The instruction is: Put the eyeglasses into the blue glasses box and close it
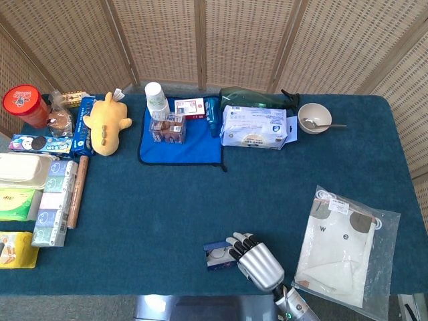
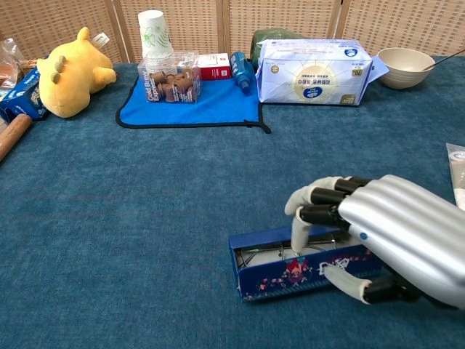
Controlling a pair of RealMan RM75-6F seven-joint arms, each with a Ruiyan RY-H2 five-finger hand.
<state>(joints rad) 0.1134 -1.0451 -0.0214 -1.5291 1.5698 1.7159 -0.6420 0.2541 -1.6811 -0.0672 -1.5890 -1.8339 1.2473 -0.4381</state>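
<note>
Right hand (image 2: 378, 233) over the small blue rectangular glasses box (image 2: 298, 265), near front edge of the teal-covered desk (image 1: 167, 200). Fingers (image 2: 314, 195) curled down over the box's open top; one fingertip reaches inside, thumb lies against the printed front. Thin-framed eyeglasses (image 2: 272, 251) lie inside, only partly visible. Lid position unclear. Left hand appears in neither view.
</note>
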